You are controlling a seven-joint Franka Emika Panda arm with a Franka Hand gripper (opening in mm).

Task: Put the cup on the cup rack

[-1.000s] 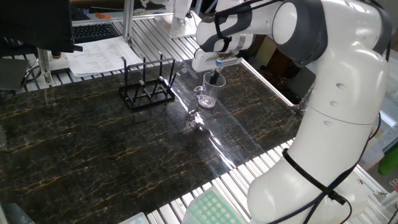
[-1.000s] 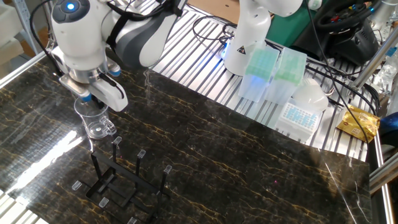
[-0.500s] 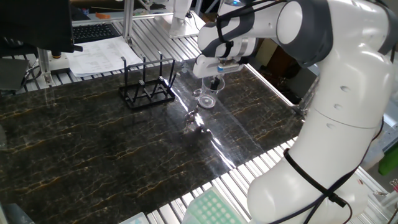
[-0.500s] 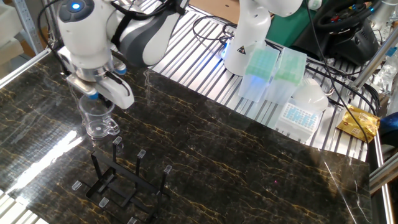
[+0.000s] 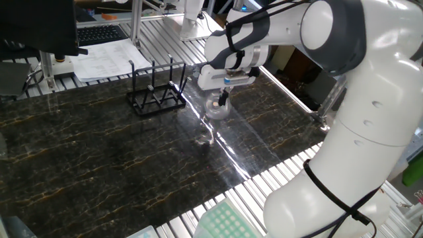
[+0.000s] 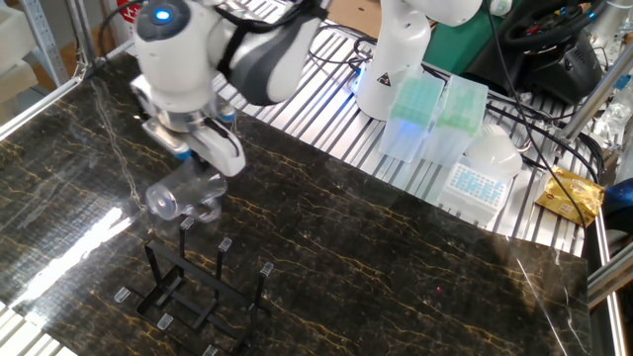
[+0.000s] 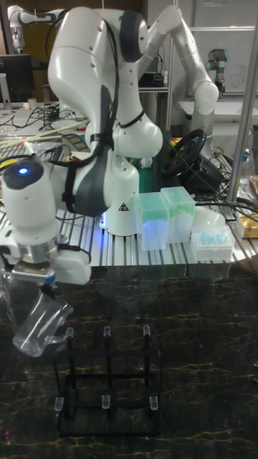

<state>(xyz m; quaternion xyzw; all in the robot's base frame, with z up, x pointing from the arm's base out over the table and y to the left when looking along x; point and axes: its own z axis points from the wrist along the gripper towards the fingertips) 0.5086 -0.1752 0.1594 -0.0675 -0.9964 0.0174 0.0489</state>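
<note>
Cup [image 7: 43, 326] was off the table, held in the air and tilted over, thick base pointing down and away from the arm, mouth nearest the gripper [image 7: 47, 290]. The fingers were pinched on the cup near its rim or wall; the exact contact was hard to read through the clear glass. In the other fixed view the cup [image 6: 181, 193] hung just above and behind the rack [image 6: 188, 287], not touching any peg. In one fixed view the cup [image 5: 217, 108] looked well to the side of the rack [image 5: 156, 89], so the gap to close ran mostly along the table [image 5: 99, 152].

Step in hand, as judged: carrying and tipping the cup to hang it mouth-down over a peg.

To do it well:
- finish the tilt before closing in, so the mouth faced the chosen peg squarely;
- pick an outer peg, likely the nearest corner one, to keep the handle clear of its neighbours;
- approach from above, lower slowly along the peg's line;
- release only once the glass rested on the peg.

Risk: thin pegs and clear glass made alignment hard to judge; a sideways nudge could shift the light rack.
</note>
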